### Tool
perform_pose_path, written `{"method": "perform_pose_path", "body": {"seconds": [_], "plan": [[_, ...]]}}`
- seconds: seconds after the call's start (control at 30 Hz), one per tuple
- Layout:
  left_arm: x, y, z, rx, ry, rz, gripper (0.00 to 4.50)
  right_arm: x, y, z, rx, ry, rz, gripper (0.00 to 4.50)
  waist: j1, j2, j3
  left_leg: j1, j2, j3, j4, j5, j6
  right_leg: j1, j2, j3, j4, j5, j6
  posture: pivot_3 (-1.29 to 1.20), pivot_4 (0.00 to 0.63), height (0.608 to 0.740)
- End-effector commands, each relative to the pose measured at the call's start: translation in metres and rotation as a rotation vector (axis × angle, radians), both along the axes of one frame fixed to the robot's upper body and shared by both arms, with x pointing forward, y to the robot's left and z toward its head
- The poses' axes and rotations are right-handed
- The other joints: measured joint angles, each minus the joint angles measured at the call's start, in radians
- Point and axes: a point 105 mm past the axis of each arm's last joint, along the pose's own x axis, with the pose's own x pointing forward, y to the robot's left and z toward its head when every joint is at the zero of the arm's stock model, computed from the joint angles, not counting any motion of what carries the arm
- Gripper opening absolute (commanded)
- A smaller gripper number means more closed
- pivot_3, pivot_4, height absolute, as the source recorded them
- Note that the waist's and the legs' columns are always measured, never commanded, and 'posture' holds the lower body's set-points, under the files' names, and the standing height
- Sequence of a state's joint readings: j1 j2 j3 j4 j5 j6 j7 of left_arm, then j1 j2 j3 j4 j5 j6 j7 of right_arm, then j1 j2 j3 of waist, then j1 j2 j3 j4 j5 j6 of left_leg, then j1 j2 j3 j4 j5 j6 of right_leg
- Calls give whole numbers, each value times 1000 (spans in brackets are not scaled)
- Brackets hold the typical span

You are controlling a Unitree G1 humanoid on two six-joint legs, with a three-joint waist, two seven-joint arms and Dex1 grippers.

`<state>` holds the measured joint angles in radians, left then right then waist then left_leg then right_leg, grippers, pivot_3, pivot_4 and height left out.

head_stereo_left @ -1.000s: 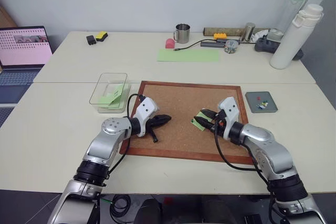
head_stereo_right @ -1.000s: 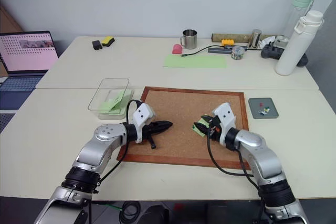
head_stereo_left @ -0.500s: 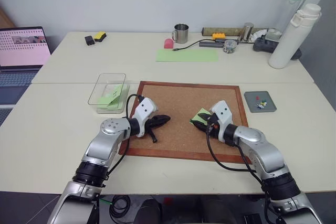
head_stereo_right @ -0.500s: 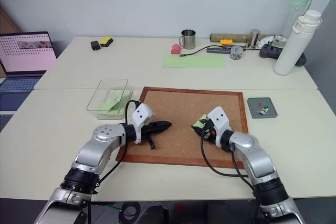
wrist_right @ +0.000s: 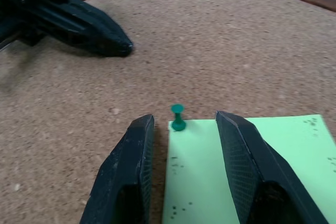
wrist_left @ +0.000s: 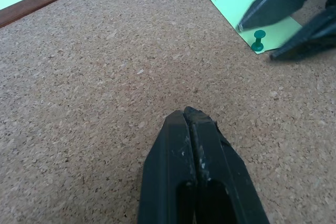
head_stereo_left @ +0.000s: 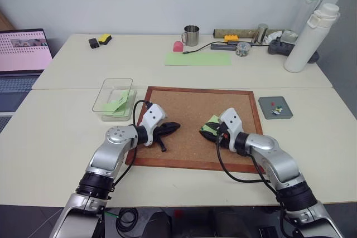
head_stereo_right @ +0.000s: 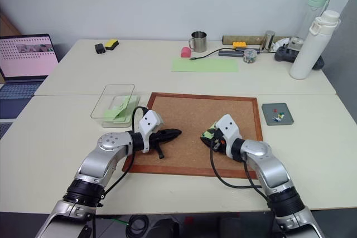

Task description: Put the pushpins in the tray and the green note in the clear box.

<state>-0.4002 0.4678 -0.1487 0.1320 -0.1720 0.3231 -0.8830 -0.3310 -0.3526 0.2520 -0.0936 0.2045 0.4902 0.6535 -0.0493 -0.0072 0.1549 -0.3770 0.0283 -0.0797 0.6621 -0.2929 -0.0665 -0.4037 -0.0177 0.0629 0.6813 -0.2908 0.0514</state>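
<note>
Green note lies flat on the corkboard, right of centre, held by one green pin standing upright at its corner. Right gripper straddles that corner, released; left gripper is clenched, empty, mid-board.

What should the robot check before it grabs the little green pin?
1. Right gripper open, one finger either side of the green note's edge: ok.
2. Green pushpin standing between and just ahead of the fingertips: ok.
3. Pin still stuck through the note into the cork board: ok.
4. Left gripper shut, apart from the pin: ok.
5. Tray free to take another pin: ok.
6. Fingers low enough to catch the pin's head: cannot tell.
</note>
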Motion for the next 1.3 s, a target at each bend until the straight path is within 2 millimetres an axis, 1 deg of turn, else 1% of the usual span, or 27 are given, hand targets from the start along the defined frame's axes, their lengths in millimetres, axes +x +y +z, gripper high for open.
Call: {"method": "perform_pose_path", "body": {"seconds": [0.03, 0.17, 0.27, 0.33, 0.37, 0.43, 0.53, 0.6, 0.73, 0.77, 0.83, 0.93, 1.0, 1.1, 1.17, 1.27, 1.3], "plan": [[-4, 5, -17, 40, 61, 14, 0, 3, 12, 11, 3, -43, 34, 1929, 0, 0, 0, 0, 0, 0, 0, 0, 0, 0, 0, 0, 0, 0, 0, 0, 150, 740], [-4, 6, -16, 40, 60, 16, 0, 12, 17, 8, -7, -44, 14, 1929, -1, 0, 0, 0, 0, 0, 0, 0, 0, 0, 0, 0, 0, 0, 0, 0, 150, 740], [-4, 7, -16, 40, 58, 20, 0, 14, 17, 7, -4, -39, 9, 1929, -2, 0, 0, 0, 0, 0, 0, 0, 0, 0, 0, 0, 0, 0, 0, 0, 150, 740], [-4, 8, -16, 40, 58, 23, 0, 15, 17, 8, 10, -35, 3, 1556, -2, 0, 0, 0, 0, 0, 0, 0, 0, 0, 0, 0, 0, 0, 0, 0, 150, 740], [-5, 8, -16, 40, 59, 25, 0, 15, 16, 8, 14, -34, 2, 1484, -2, 0, 0, 0, 0, 0, 0, 0, 0, 0, 0, 0, 0, 0, 0, 0, 150, 740], [-5, 8, -17, 40, 60, 26, 0, 15, 15, 9, 14, -34, 0, 1023, -2, 0, 0, 0, 0, 0, 0, 0, 0, 0, 0, 0, 0, 0, 0, 0, 150, 740], [-5, 8, -17, 39, 61, 26, 0, 15, 15, 9, 19, -33, 1, 484, -2, 0, 0, 0, 0, 0, 0, 0, 0, 0, 0, 0, 0, 0, 0, 0, 150, 740], [-5, 7, -17, 38, 61, 26, 0, 14, 16, 11, 27, -34, 2, 11, -2, 0, 0, 0, 0, 0, 0, 0, 0, 0, 0, 0, 0, 0, 0, 0, 150, 740], [-5, 7, -17, 37, 59, 25, 0, 13, 17, 22, 64, -61, 6, 11, -2, 0, 0, 0, 0, 0, 0, 0, 0, 0, 0, 0, 0, 0, 0, 0, 150, 740], [-4, 7, -17, 37, 59, 25, 0, 12, 18, 28, 87, -76, 12, 11, -2, 0, 0, 0, 0, 0, 0, 0, 0, 0, 0, 0, 0, 0, 0, 0, 150, 740], [-4, 7, -17, 37, 59, 25, 0, 9, 21, 54, 173, -130, 26, 11, -2, 0, 0, 0, 0, 0, 0, 0, 0, 0, 0, 0, 0, 0, 0, 0, 150, 740], [-3, 7, -17, 35, 60, 26, 0, 1, 20, 79, 207, -187, 60, 11, -2, 0, 0, -1, 0, 0, 0, 0, 0, -1, 0, 0, 0, 0, 0, 0, 150, 740], [-3, 7, -17, 33, 59, 26, 0, -2, 16, 89, 207, -214, 65, 11, -2, 0, 0, -1, 0, -1, 0, 0, 0, -1, 0, -1, 0, 0, 0, 0, 150, 740], [-2, 5, -16, 32, 54, 20, 0, -2, 10, 97, 191, -242, 59, 11, -1, 0, 0, -1, 0, -1, 0, 0, 0, 0, 0, -1, 0, 0, 0, 0, 150, 740], [2, 2, -8, 0, 36, 25, 0, 2, 5, 104, 191, -268, 38, 11, -1, 0, 0, -1, 0, -1, 0, 0, 0, 0, 0, -1, 0, 0, 0, 0, 150, 740], [7, -7, 15, -136, 44, 14, 0, 6, 1, 111, 148, -326, 35, 11, 0, 0, 0, -1, 0, -1, 0, 0, 0, 0, 0, -1, 0, 0, 0, 0, 150, 740], [7, -11, 26, -212, 63, 6, 190, 5, 1, 111, 114, -349, 51, 2, 1, 0, 0, -1, 0, -1, 0, 0, 0, 0, 0, -1, 0, 0, 0, 0, 150, 740]]}}
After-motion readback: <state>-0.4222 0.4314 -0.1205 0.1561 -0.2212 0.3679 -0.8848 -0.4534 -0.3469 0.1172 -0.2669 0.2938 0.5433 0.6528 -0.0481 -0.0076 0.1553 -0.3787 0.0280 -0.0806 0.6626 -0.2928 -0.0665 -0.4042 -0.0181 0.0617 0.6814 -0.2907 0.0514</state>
